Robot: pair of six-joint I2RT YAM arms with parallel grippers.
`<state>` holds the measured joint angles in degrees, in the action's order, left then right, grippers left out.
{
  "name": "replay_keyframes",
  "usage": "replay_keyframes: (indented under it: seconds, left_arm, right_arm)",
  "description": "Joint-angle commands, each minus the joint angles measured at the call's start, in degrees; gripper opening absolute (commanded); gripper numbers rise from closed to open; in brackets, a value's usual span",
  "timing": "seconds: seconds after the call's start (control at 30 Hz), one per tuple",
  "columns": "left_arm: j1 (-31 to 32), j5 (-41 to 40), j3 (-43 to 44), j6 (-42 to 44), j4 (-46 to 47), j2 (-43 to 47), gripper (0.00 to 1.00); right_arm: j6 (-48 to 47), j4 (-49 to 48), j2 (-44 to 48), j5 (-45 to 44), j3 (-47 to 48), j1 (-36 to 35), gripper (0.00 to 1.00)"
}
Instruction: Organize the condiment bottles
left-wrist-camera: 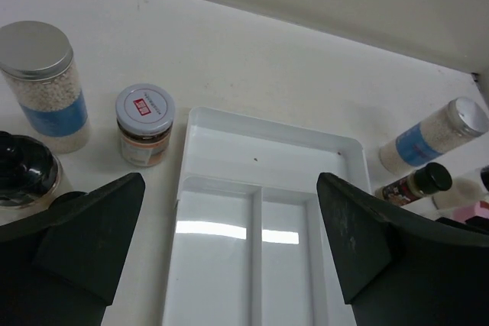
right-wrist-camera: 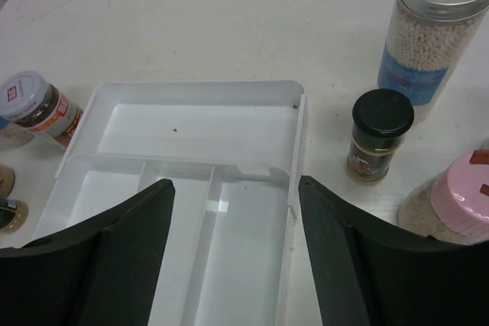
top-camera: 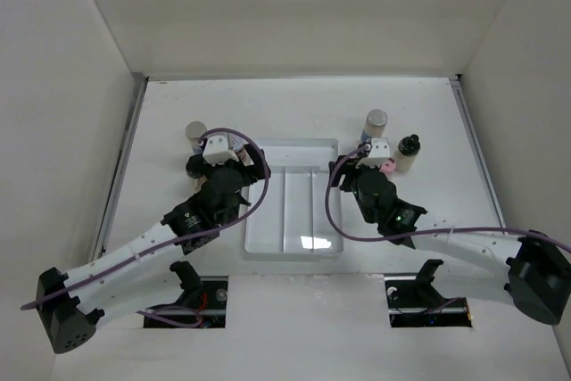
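Since left gripper [left-wrist-camera: 231, 211] and right gripper [right-wrist-camera: 237, 188] both hang open w/ nothing held and the condiment bottles [right-wrist-camera: 428, 36] stand on the table [right-wrist-camera: 229, 20] flanking the four-compartment tray [right-wrist-camera: 191, 89], I'd centre the right over the pink-capped jar [right-wrist-camera: 458, 204] b4 closing.

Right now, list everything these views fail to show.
Top view: the left gripper hides the jars near it, except the grey-capped jar.
Left wrist view: the black-capped jar is cut by the left edge and a finger.
Same view: the small jar has cap print too small to read.
Right wrist view: the pink-capped bottle is cut by the right edge; the fingers hide the near end of the tray.
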<state>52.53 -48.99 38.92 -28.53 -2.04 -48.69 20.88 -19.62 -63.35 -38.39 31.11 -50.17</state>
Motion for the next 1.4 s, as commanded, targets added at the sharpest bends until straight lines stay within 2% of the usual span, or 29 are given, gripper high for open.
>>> replay_keyframes:
  seconds: [0.0,0.17,0.27,0.37,0.47,0.5,0.53,0.57,0.6,0.67,0.73,0.77,0.83,0.93,1.17,1.37]
  left_arm:
    - [-2.2,0.7,2.8,0.4,-1.2,-0.5,1.0]
    - [-11.1,1.4,6.2,4.9,1.5,-5.0,1.0]
    - [-16.3,1.9,9.3,5.9,1.4,-8.6,1.0]
    - [-21.1,4.5,13.5,6.3,0.8,-12.0,1.0]
    - [-24.9,9.5,16.0,6.1,0.9,-14.8,0.99]
    - [-26.6,11.4,16.7,5.9,1.1,-16.1,0.85]
    - [-28.5,12.6,17.6,5.3,0.6,-17.4,0.61]
    - [-30.1,13.4,18.6,4.6,-0.1,-18.8,0.48]
    - [-31.3,13.9,19.6,4.1,-1.5,-20.0,0.47]
    - [-33.3,14.3,21.6,3.4,-4.5,-22.6,0.55]
    - [-34.9,14.3,22.8,3.0,-5.5,-24.8,0.73]
    - [-35.6,14.4,23.3,3.0,-5.9,-25.8,0.79]
    - [-36.7,14.6,24.4,3.0,-6.6,-27.9,0.87]
    - [-37.8,14.9,24.9,2.9,-7.5,-30.2,0.91]
    - [-38.8,14.7,23.7,1.5,-8.1,-32.9,0.9]
    - [-39.8,12.5,22.1,0.1,-7.2,-33.0,0.83]
  right_arm:
    - [-0.3,-4.8,-1.3,0.2,0.3,0.0,0.75]
    - [0.3,-5.2,-3.0,0.4,0.6,0.2,0.73]
    - [-0.3,-5.0,-3.6,0.5,0.8,0.2,0.66]
    - [-0.3,-5.0,-3.2,0.5,0.6,0.2,0.4]
    - [-0.5,-4.2,-3.3,0.8,0.9,0.2,0.24]
    - [-0.7,-3.7,-3.3,0.9,1.1,0.0,0.22]
    - [-0.7,-3.2,-3.2,0.8,1.4,-0.1,0.22]
    - [-0.7,-3.1,-3.0,0.5,1.4,-0.1,0.23]
    - [-0.7,-3.6,-2.9,0.2,1.2,-0.1,0.26]
    - [-0.7,-4.2,-3.3,0.2,1.1,-0.1,0.37]
    - [-1.0,-4.4,-4.0,0.3,1.2,-0.1,0.46]
    - [-1.1,-4.4,-4.1,0.2,1.2,-0.1,0.5]
    - [-0.8,-4.7,-4.4,0.3,1.1,-0.1,0.59]
    - [-1.2,-4.9,-5.6,0.7,1.4,-0.1,0.68]
    - [-1.6,-4.8,-6.6,0.8,1.8,-0.1,0.72]
    - [-1.7,-4.7,-6.8,0.9,1.8,-0.1,0.72]
